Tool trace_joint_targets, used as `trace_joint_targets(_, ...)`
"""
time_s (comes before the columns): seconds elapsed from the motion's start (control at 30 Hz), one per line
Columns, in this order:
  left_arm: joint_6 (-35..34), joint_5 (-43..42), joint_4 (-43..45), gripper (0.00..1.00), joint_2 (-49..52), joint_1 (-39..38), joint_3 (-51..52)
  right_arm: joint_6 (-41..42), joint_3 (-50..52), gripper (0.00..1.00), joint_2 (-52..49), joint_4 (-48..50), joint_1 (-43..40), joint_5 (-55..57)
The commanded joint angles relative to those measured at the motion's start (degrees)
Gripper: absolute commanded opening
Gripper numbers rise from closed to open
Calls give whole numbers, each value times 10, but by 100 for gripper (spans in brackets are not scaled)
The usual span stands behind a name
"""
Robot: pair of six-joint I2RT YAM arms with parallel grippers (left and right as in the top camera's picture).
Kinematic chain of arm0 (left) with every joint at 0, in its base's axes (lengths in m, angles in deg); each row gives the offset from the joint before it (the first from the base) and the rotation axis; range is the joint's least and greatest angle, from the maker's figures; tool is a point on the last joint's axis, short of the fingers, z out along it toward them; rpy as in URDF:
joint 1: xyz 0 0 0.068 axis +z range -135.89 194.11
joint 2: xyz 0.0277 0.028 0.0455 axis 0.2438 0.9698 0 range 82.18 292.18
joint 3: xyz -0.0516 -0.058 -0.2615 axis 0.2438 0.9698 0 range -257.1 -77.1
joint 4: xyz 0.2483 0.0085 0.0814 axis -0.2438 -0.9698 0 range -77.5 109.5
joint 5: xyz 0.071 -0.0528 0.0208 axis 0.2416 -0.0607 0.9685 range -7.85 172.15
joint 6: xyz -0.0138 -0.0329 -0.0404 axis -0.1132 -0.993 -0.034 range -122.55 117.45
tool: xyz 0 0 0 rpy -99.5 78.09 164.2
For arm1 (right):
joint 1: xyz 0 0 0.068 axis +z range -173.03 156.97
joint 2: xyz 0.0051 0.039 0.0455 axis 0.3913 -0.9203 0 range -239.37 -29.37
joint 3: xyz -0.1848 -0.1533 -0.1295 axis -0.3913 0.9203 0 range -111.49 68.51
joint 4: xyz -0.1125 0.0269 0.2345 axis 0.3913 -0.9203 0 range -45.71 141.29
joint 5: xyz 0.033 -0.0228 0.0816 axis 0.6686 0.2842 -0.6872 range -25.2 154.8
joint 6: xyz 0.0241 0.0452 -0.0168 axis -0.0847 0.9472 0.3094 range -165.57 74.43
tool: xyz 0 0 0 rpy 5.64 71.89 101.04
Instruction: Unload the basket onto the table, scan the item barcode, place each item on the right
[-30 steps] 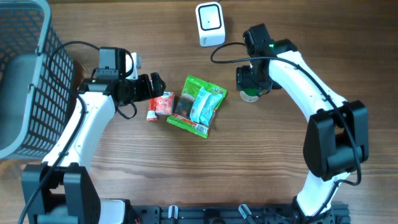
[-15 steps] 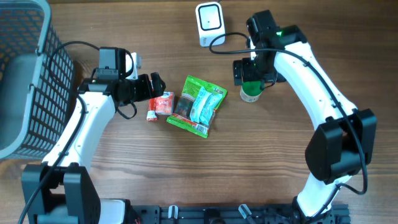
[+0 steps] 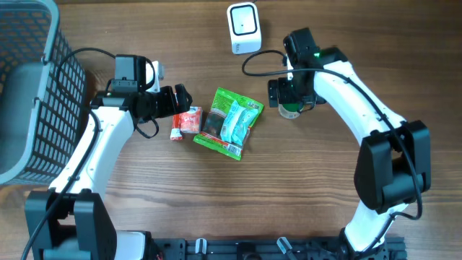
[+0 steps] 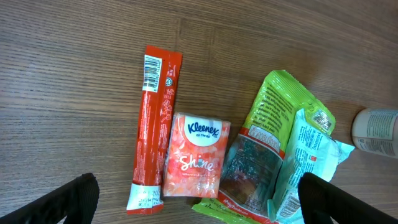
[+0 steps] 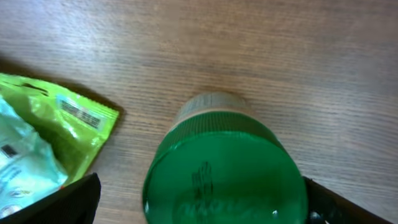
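Note:
A bottle with a green cap [image 5: 224,177] stands upright on the wooden table, right of the snack bags. My right gripper [image 5: 205,208] hangs open directly over it, one finger on each side of the cap. In the overhead view the bottle [image 3: 291,111] peeks out below the right gripper [image 3: 289,100]. The white barcode scanner [image 3: 244,27] stands at the back. My left gripper [image 4: 202,202] is open above a Kleenex pack [image 4: 196,155] and a red stick packet [image 4: 152,124], holding nothing.
A green snack bag [image 3: 229,124] with a teal bag [image 4: 308,162] on top lies mid-table between the arms. A grey mesh basket [image 3: 29,87] fills the far left. A cable [image 3: 263,61] runs along the right arm.
The right gripper opened wider. It shifted back off the bottle, then returned over it. The left arm and the packets have not moved.

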Motion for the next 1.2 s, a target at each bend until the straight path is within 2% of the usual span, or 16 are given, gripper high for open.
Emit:
trace_joint_targets(0.0,1,-5,2,100,-6,5,-8,-3,34,100,3,27,2,2)
trace_joint_targets(0.3,1,-5,2,100,-6,5,-8,-1,79,100,3,90,2,2)
trace_joint_targets(0.73,1,-5,2,100,-6,5,-8,-2,80,100,-8,115,0,18)
trace_joint_targets(0.83,1,-5,2,100,-6,5,-8,-1,80,95,-12,113,0,46)
trace_joint_targets(1.17,1,-5,2,100,-6,5,-8,14,80,92,-12,105,1,29)
